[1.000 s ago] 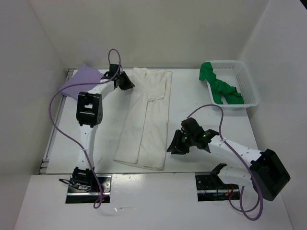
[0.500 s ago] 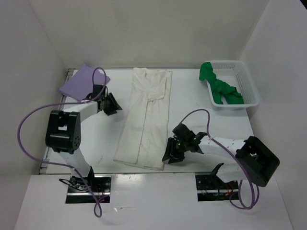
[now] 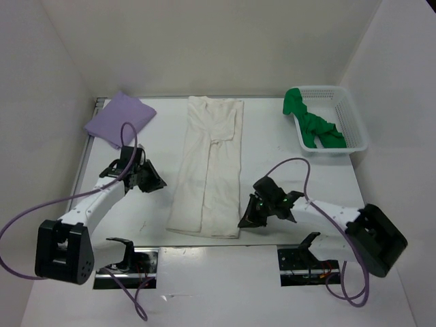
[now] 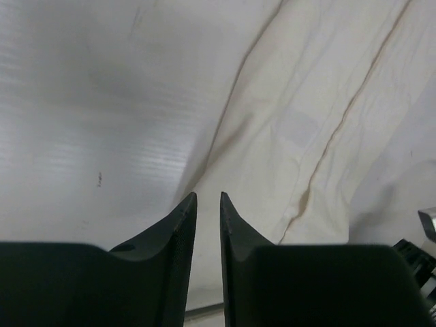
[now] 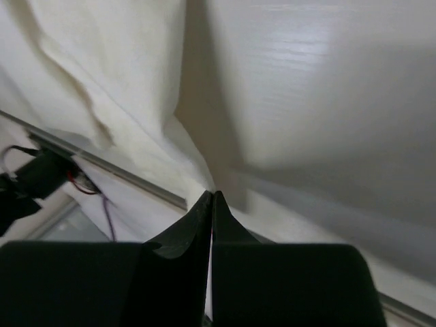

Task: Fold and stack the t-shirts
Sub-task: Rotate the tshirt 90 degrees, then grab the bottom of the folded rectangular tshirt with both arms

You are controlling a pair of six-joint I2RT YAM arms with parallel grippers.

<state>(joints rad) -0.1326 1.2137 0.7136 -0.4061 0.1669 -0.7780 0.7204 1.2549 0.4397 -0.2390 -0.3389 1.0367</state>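
The white t-shirt (image 3: pixel 208 163) lies folded into a long strip down the middle of the table. My right gripper (image 3: pixel 243 222) sits low at its near right corner, and in the right wrist view its jaws (image 5: pixel 212 193) are shut on the corner of the white cloth (image 5: pixel 116 61). My left gripper (image 3: pixel 161 184) is beside the strip's left edge. Its jaws (image 4: pixel 208 196) stand a narrow gap apart with nothing between them, at the edge of the white t-shirt (image 4: pixel 320 102). The lavender t-shirt (image 3: pixel 119 117) lies folded at the back left. The green t-shirt (image 3: pixel 313 126) is bunched in the basket.
A white mesh basket (image 3: pixel 349 119) stands at the back right corner. White walls enclose the table (image 3: pixel 286 163) on three sides. Purple cables loop over both arms. A metal rail (image 3: pixel 76 177) runs along the table's left edge.
My left arm has swung from near the lavender t-shirt toward me, to the white t-shirt's left edge. My right gripper has closed on the hem's right corner.
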